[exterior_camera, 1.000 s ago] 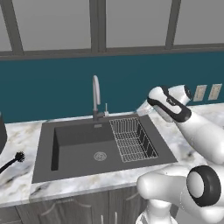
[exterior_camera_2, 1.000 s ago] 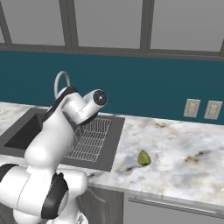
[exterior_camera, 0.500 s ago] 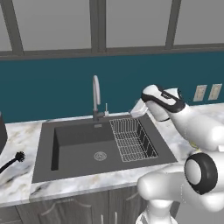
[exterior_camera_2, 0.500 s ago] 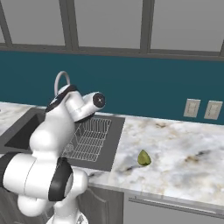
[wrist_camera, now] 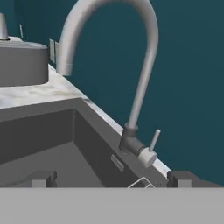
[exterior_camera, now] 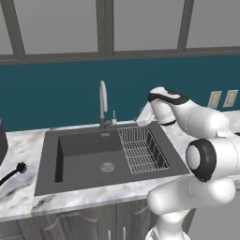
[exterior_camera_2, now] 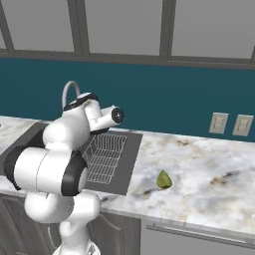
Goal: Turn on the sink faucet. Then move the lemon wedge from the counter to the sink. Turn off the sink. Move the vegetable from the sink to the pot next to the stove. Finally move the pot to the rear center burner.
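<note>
grey metal, the sink faucet [wrist_camera: 144, 65] arches in the hand view, its small lever handle [wrist_camera: 152, 144] standing up beside the base at the far rim of the sink [exterior_camera: 79, 157]. the gripper [wrist_camera: 111, 178] faces it with its two dark finger tips [wrist_camera: 41, 178] spread wide apart, nothing between them, and the lever sits between and a little beyond them, not yet touched. in the left base view the arm reaches over the wire rack [exterior_camera: 140, 147] at the right side of the basin, toward the faucet, which stands at the far edge. no water runs, so the first step looks not yet done.

the lemon wedge [exterior_camera_2: 163, 180] lies on the marble counter [exterior_camera_2: 209, 169], right of the sink and well apart from it, near the front edge. a black dish brush [exterior_camera: 13, 172] lies on the counter at the left.

the risks, as i judge them: the lever is thin, so a slightly off approach could slide a finger past it or push the spout instead and swing it. closing on the lever rather than nudging it could jam the hand against the faucet base. the hand is low over the rack, so a drop could catch the wires. later, the wedge is tiny and could roll or slip from a wide grasp.
</note>
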